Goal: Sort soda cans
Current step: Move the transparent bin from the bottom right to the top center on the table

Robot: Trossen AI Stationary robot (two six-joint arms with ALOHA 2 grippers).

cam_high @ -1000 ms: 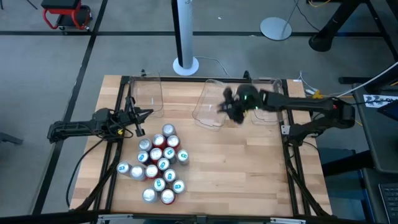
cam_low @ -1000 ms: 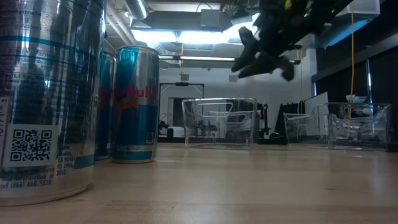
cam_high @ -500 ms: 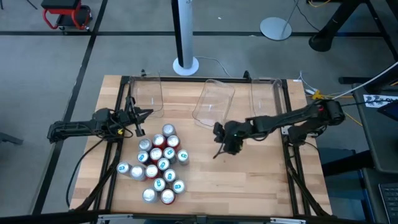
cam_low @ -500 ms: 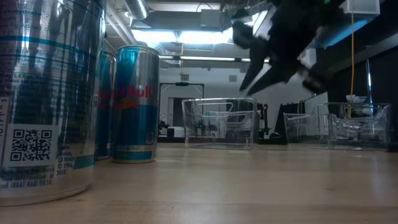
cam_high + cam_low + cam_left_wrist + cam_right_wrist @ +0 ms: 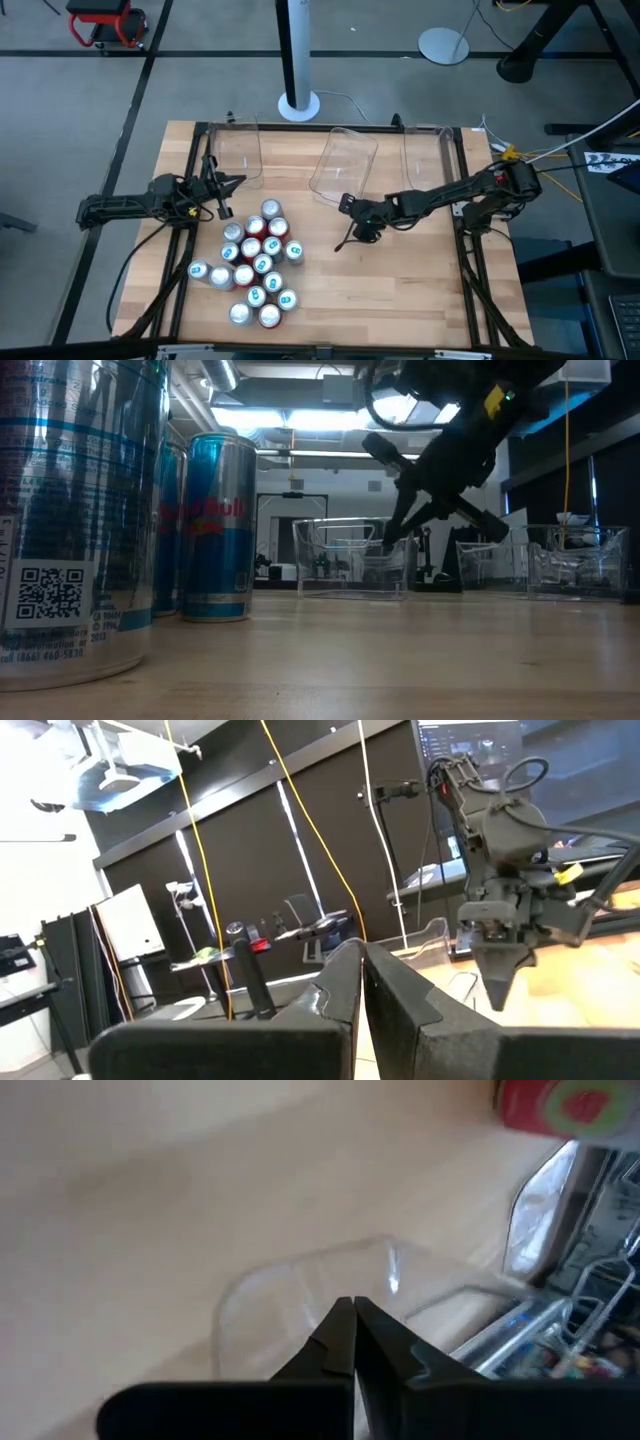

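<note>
Right claw (image 5: 345,240), pinched shut and empty, hangs over mid-worktop (image 5: 400,270); the cans (image 5: 255,262) cluster at its 8 o'clock. Left claw (image 5: 228,183), also shut, waits at their 11 o'clock.

From above you look straight down on the whole pale wooden bench (image 5: 400,270). The low camera sits at bench-top height, almost against the nearest blue-and-silver soda cans (image 5: 215,528), facing the room. Both show the three clear plastic rectangular bins (image 5: 343,165) along the far edge. Your wrist cameras peer closely past each arm's dark fingers (image 5: 340,990).
</note>
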